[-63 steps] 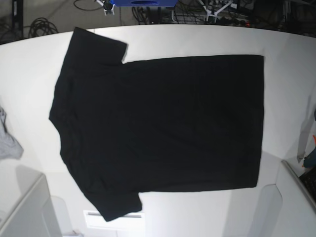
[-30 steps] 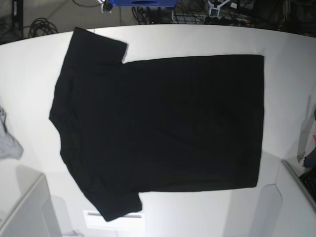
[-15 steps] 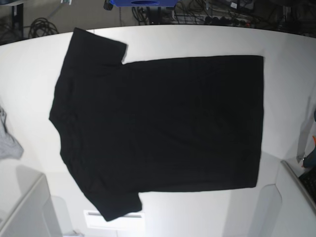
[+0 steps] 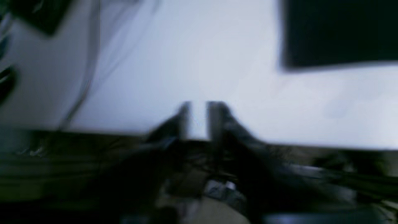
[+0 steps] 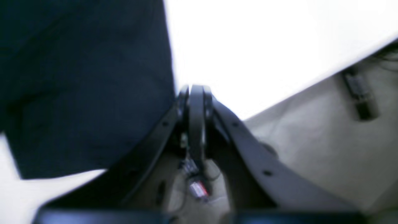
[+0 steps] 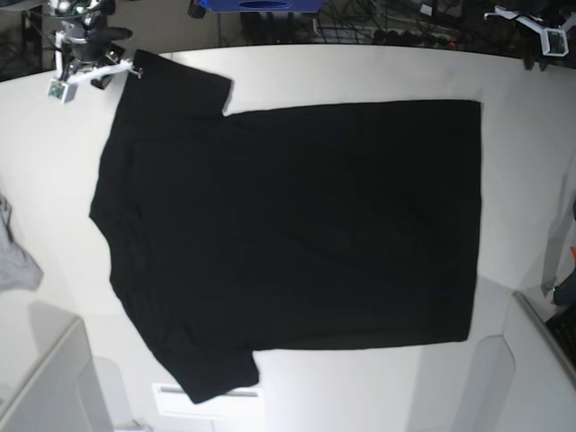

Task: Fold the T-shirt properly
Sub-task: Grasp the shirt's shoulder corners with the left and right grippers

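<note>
The black T-shirt [image 6: 297, 225] lies flat on the white table [image 6: 360, 72], plain side up, sleeves toward the left and hem toward the right. My right gripper [image 6: 90, 67] hovers by the far sleeve at the top left. In the right wrist view its tips [image 5: 196, 93] look pressed together with nothing between them, right beside the T-shirt's edge [image 5: 84, 77]. My left gripper [image 6: 538, 31] is at the far right corner. The blurred left wrist view shows it [image 4: 197, 119] with a narrow gap, empty, over bare table short of the T-shirt's corner [image 4: 339, 31].
A small light grey cloth [image 6: 16, 256] lies at the table's left edge. White boxes stand at the near left [image 6: 45, 387] and near right [image 6: 531, 360]. Cables [image 6: 76, 45] and a blue object [image 6: 261, 4] lie beyond the far edge.
Both arms have come into the base view at the table's far corners, and the left gripper's jaws have parted. The T-shirt has not moved.
</note>
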Motion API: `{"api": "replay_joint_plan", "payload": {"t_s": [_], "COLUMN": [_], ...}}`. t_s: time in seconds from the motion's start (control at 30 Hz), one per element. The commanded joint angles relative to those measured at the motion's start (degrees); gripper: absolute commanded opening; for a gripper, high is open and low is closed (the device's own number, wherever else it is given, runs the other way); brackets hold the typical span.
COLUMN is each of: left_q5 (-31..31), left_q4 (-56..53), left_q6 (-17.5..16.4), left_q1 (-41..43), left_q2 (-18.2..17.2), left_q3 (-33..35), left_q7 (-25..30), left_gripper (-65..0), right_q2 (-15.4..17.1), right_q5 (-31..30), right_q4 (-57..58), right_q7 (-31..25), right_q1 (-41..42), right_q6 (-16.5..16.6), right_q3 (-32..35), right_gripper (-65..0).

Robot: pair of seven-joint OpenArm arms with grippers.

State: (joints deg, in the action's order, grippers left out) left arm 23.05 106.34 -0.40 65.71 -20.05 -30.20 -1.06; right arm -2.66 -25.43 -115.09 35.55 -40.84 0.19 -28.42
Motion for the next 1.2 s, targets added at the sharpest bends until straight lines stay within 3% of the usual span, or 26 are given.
{"api": "replay_joint_plan", "payload": {"t_s": [0.0,0.07,0.13,0.23,0.3,0.4,0.57,0.7,0.87,1.03,1.17], "left_q5": [0.2,1.2,6.1,17.0,22.3,22.9,22.8,18.8,16.5,16.5,16.5], "left_q4": [0.4,0.1,-0.8,-2.7,-4.1,-6.3,-9.1,-9.2,-10.6,-10.4,-10.7], "left_q6": [0.7,0.6,-2.2,-13.6,-21.4,-26.5,-30.0,-30.1,-30.2,-30.9,-30.7], "left_q1": [-0.5,-4.3,-8.2,-12.1,-14.9,-19.1,-21.9,-22.2,-24.0,-24.1,-25.6], "left_q2": [-0.3,0.3,1.3,1.5,1.5,2.3,3.4,3.7,4.7,4.6,4.9], "left_q3": [-0.6,-0.8,-1.6,-5.0,-8.8,-14.0,-18.2,-18.1,-18.1,-14.2,-11.4], "left_q7": [-1.3,-6.1,-10.1,-15.6,-21.0,-28.0,-31.2,-31.2,-31.2,-31.2,-31.2], "left_gripper": [-34.9,-23.7,-19.4,-21.6,-22.2,-22.2,-21.6,-21.6,-21.6,-21.6,-21.7], "right_q2": [1.0,3.1,5.3,6.8,8.9,10.3,11.9,11.8,11.8,11.8,11.8], "right_q5": [-3.5,-11.0,-18.0,-24.2,-27.4,-31.4,-28.2,-27.4,-27.4,-27.4,-27.4], "right_q4": [-0.8,-0.6,0.1,3.8,6.6,11.5,20.7,22.7,25.2,28.4,28.8], "right_q7": [-0.3,-0.3,-0.1,0.2,3.4,9.5,12.6,12.6,12.6,12.2,12.1], "right_q1": [-0.5,-0.4,0.7,3.8,5.9,9.7,14.2,14.0,13.8,13.7,13.0], "right_q6": [0.3,3.6,7.7,10.1,10.3,10.3,10.6,16.5,16.8,16.8,16.8], "right_q3": [-0.3,-0.4,-1.1,-3.5,-5.9,-9.6,-10.7,-8.5,-4.7,-2.2,-2.3], "right_gripper": [-51.0,-42.9,-41.3,-40.7,-40.7,-40.7,-40.5,-40.5,-40.4,-24.9,-29.7]}}
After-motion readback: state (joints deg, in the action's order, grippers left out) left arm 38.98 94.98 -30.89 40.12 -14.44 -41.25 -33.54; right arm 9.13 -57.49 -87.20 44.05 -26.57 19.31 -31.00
